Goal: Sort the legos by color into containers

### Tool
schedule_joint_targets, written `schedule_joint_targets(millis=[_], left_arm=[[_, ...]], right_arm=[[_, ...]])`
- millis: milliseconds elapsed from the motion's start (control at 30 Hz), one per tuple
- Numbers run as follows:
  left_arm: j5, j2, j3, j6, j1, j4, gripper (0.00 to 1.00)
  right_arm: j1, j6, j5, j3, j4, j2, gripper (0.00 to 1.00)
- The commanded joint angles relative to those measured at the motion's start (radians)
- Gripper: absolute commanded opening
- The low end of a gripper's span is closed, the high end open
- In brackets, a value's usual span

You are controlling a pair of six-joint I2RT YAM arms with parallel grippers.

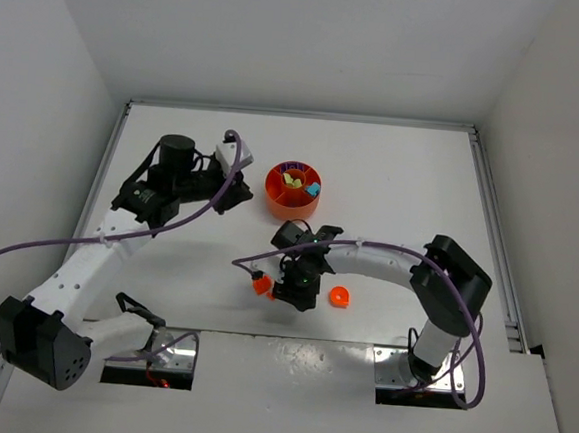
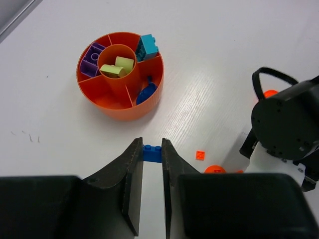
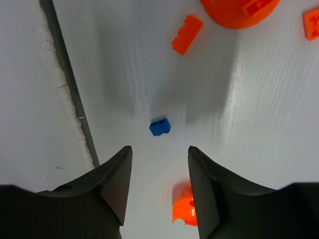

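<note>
The containers are the compartments of one round orange dish (image 1: 292,189) (image 2: 119,74). It holds a purple brick (image 2: 91,59), lime green pieces (image 2: 117,67) in the middle cup, a cyan brick (image 2: 147,46) and a blue piece (image 2: 146,93). Just left of the dish, my left gripper (image 1: 243,195) (image 2: 152,145) is shut on a small blue brick (image 2: 152,154). My right gripper (image 1: 293,295) (image 3: 159,149) hangs open over the table. An orange piece (image 3: 183,205) sits by its right finger, and another blue brick (image 3: 160,127) lies just ahead.
Loose orange pieces lie around the right gripper: a large round one (image 3: 234,10) (image 1: 339,297), a flat brick (image 3: 187,34), a tiny square (image 2: 200,155) and one at its left (image 1: 261,285). A seam in the table (image 3: 75,104) runs along the left of the right wrist view.
</note>
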Motion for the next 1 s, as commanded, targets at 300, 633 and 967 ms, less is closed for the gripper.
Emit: schedule_joint_targets(millis=[300, 633, 967], left_arm=[[0.084, -0.015, 0.042, -0.034, 0.036, 0.032, 0.04], [0.084, -0.006, 0.042, -0.025, 0.045, 0.032, 0.04], [0.084, 0.014, 0.042, -0.016, 0.045, 0.032, 0.04]], right_arm=[[0.059, -0.111, 0.097, 0.067, 0.061, 0.134, 0.5], [0.077, -0.111, 0.097, 0.033, 0.101, 0.152, 0.4], [0.086, -0.091, 0.117, -0.071, 0.137, 0.116, 0.46]])
